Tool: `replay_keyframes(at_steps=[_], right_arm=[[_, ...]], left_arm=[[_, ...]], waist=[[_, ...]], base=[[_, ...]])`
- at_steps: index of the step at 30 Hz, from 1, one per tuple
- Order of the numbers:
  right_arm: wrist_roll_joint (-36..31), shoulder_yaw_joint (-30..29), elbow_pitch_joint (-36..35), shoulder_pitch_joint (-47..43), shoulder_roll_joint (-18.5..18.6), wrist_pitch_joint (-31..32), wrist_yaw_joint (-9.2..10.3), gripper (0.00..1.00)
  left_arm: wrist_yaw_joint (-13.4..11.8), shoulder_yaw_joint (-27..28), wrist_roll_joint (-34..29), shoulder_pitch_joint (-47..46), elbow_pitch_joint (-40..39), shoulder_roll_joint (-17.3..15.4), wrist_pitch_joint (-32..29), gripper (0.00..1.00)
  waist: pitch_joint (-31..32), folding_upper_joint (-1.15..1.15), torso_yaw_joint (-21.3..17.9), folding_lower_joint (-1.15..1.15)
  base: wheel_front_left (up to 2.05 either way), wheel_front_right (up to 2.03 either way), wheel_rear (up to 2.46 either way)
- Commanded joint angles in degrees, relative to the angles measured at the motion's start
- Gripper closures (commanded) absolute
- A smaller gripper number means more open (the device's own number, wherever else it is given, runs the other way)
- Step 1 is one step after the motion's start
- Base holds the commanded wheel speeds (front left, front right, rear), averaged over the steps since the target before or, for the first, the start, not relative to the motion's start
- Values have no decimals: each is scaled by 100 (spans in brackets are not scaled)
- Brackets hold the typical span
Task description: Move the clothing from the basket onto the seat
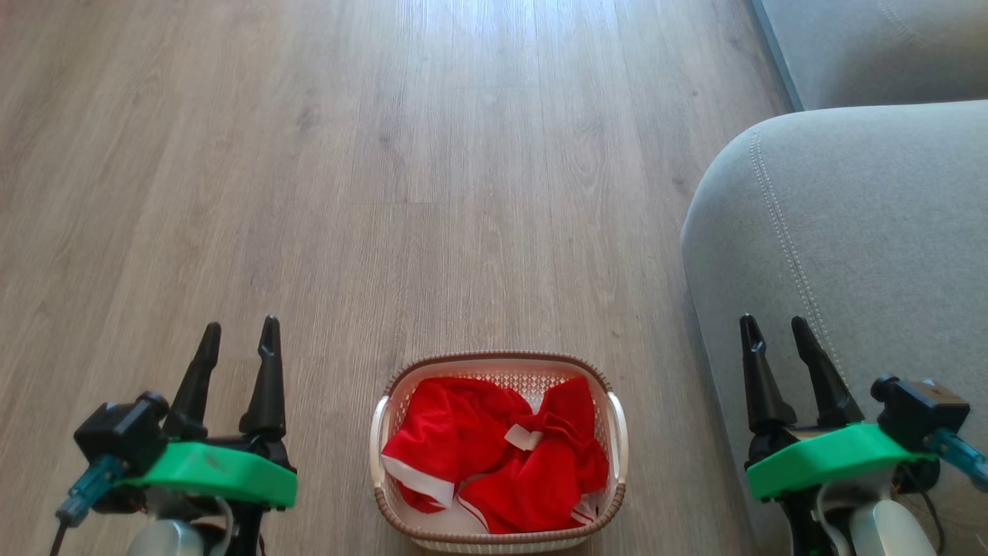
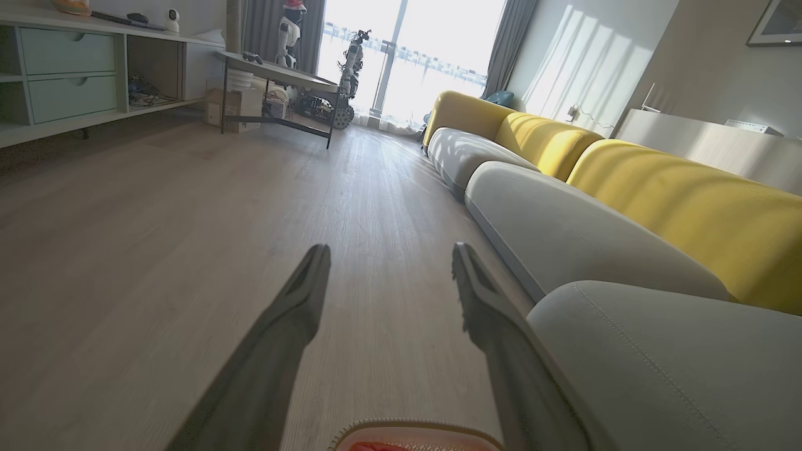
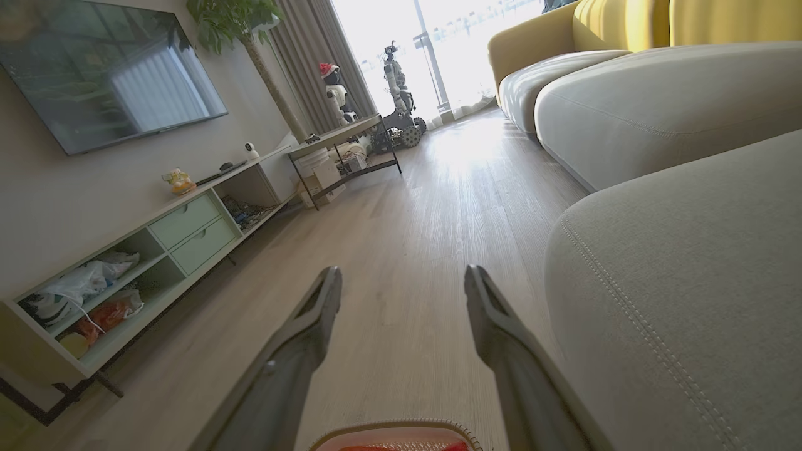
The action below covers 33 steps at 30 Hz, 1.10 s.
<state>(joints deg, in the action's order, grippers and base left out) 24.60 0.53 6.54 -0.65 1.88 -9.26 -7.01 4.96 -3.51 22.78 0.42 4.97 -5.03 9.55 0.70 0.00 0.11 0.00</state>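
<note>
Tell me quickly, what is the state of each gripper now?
Left gripper: open, holding nothing.
Right gripper: open, holding nothing.

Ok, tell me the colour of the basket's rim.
Brown, woven-look rim; head view shows it best.

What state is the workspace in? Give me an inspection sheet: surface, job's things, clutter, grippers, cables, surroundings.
Surface: wood-look floor.
Job's things: red clothing bunched inside the white basket, which stands on the floor; grey sofa seat to its right, no clothing on it.
Clutter: nothing seen by the basket.
Grippers: left gripper and right gripper open, holding nothing, either side of the basket.
Cables: teal-plugged cable at the left wrist.
Surroundings: wall television, shelf unit, yellow sofa backs, parked robot by the window.
</note>
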Motion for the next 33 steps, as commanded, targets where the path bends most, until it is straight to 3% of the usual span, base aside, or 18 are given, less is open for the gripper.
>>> replay_keyframes(at_steps=[1,25,33], right_arm=[[-172,133,-234,220,59,-112,-37,0],[-1552,247,-298,203,100,-574,-47,0],[-1496,164,-239,206,100,-574,-47,0]], left_arm=[[-16,88,-167,-208,-262,-130,76,0],[-111,-165,-1568,-206,-315,-330,534,0],[-123,-152,-1454,-214,-276,-330,488,0]], waist=[[2,0,2,0],[20,0,-6,0],[31,0,-14,0]], base=[[0,0,0],[0,0,0],[0,0,0]])
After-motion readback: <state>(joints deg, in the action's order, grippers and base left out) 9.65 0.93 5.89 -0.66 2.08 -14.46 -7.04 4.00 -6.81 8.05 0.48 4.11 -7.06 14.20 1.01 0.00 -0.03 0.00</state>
